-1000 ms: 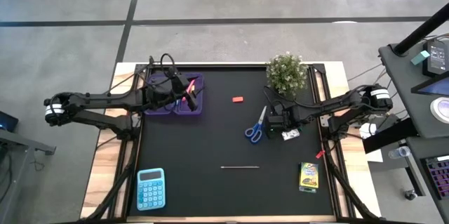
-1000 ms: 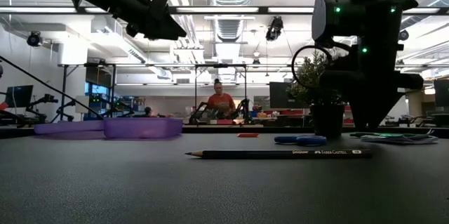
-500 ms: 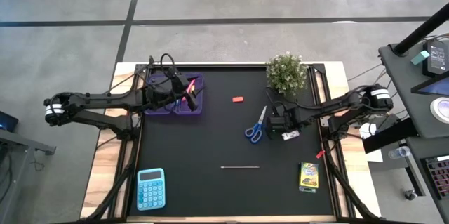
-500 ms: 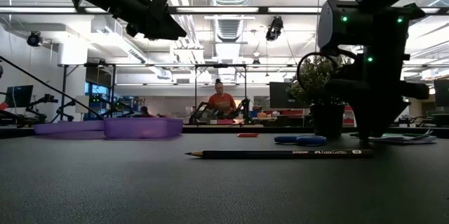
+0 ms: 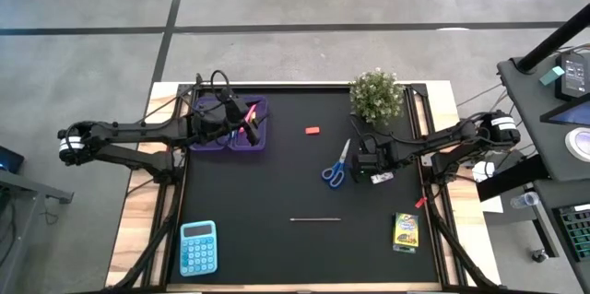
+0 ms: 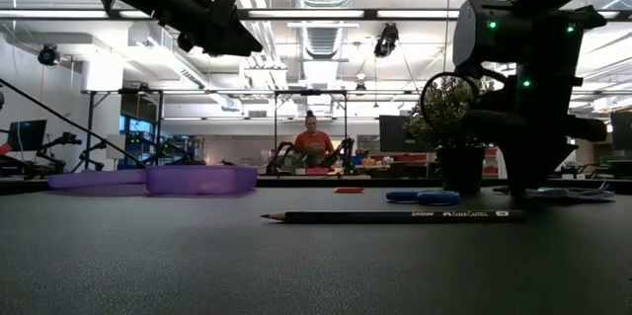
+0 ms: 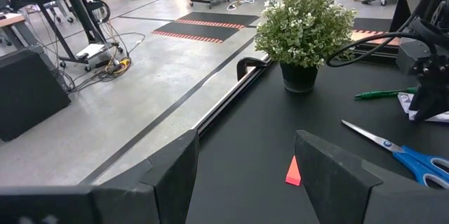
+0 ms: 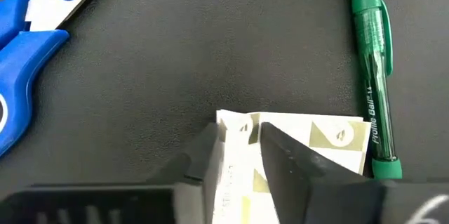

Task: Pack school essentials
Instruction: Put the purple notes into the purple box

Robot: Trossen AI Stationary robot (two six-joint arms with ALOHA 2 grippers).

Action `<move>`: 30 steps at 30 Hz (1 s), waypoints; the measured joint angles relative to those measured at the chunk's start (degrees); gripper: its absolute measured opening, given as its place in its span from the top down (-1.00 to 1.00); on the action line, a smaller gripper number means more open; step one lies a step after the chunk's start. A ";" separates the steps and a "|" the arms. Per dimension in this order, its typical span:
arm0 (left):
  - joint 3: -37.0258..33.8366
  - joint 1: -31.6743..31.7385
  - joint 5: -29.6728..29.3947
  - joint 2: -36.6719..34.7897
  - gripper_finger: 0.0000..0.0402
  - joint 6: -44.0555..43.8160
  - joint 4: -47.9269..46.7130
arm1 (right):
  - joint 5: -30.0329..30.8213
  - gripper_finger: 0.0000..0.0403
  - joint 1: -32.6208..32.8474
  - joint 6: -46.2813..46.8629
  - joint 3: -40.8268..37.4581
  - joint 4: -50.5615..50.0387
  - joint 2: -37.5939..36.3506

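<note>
My right gripper points down at the white packet near the table's right edge, shut on it. Next to it lie the blue-handled scissors and a green pen. The red eraser lies at mid-table, the thin grey pencil nearer the front, and the yellow-green crayon box at the front right. My left gripper hangs open and empty above the purple case, where a pink pen shows. My right gripper comes from above, pointing down, its two fingers close together with the white packet's end pinched between them. The rest of the packet lies flat on the table beside the green pen.
A potted plant stands at the far right, just behind my right gripper. A blue calculator sits at the front left corner. In the low view a person shows far off in the room behind the table.
My right gripper has shifted a little toward the table's right edge, staying low over the white packet. The left arm and the other things have kept still.
</note>
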 joint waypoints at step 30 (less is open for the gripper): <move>-0.21 -0.54 35.79 1.13 -0.08 4.21 4.03 | -13.45 0.94 -0.04 -33.67 4.37 31.06 -14.72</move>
